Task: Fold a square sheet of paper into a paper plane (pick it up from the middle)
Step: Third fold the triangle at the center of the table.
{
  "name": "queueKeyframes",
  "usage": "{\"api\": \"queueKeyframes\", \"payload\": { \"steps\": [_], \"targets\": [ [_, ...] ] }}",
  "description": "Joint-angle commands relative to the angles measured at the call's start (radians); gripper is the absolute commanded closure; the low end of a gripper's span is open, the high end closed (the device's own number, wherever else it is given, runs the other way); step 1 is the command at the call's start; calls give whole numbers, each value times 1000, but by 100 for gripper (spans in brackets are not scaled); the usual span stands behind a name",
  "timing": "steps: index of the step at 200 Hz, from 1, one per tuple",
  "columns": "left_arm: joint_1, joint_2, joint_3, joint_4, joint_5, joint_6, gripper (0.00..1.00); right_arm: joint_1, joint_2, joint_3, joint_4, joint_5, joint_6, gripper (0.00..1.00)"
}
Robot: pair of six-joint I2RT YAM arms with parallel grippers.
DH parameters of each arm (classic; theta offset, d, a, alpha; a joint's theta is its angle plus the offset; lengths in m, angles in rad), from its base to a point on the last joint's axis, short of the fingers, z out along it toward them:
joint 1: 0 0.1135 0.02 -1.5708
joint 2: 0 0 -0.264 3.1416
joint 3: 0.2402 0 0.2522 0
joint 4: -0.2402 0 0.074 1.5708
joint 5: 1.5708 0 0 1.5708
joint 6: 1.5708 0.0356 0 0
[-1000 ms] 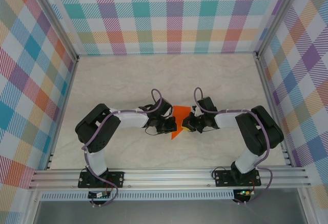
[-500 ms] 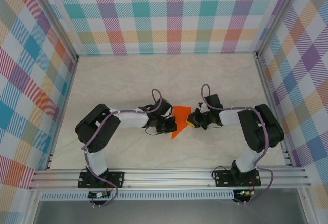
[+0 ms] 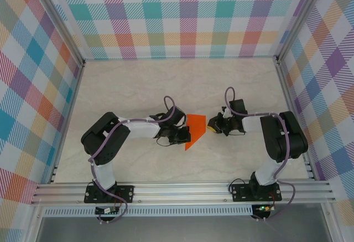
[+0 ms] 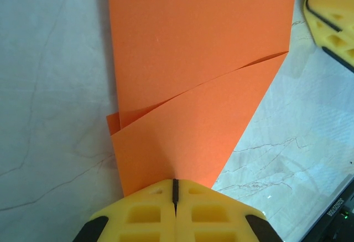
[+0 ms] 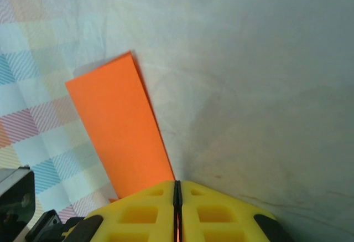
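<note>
Since the earlier frame, we noted the right gripper [image 3: 212, 124] drawn back to the right, off the sheet of paper [image 3: 195, 127] it had been against, while the left gripper [image 3: 181, 137] and the sheet kept their place. Item one, the sheet: thin, matt, bright orange, folded into a tapering shape, broad and square-cut at the far end and narrowing to a point at the near end. In the left wrist view we recorded a diagonal folded flap lying over the lower layer, with a small corner of that layer showing at the left edge. It was near the middle of the table, between the two grippers. Item two, the left gripper: its yellow moulded fingers [image 4: 144, 211], with ribbed hollows, were clamped together on the sheet's narrow end. Item three, the right gripper: its yellow fingers [image 5: 138, 211] were pressed together with only a dark seam between them, just beside the sheet's right edge; we saw nothing held. Both arms were black and white, with purple cables [image 3: 168, 104] looped over them. Item four, the table [image 3: 138, 87]: a pale, marble-veined, smooth surface. Item five, the enclosure: walls [image 3: 182, 15] in pastel plaid on three sides, framed by aluminium rails [image 3: 182, 189].
</note>
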Motion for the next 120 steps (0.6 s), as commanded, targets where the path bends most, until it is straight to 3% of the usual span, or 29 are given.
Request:
{"api": "queueKeyframes", "payload": {
  "steps": [1,55,120],
  "targets": [
    [10,33,-46,-111,-61,8,95,-10,-76,5,-12,18,-17,90],
    [11,33,-30,-105,-53,1,95,116,-123,-29,4,-28,53,92],
    [11,26,-26,-101,-56,-6,94,290,-118,-74,28,48,137,94]
  ]
}}
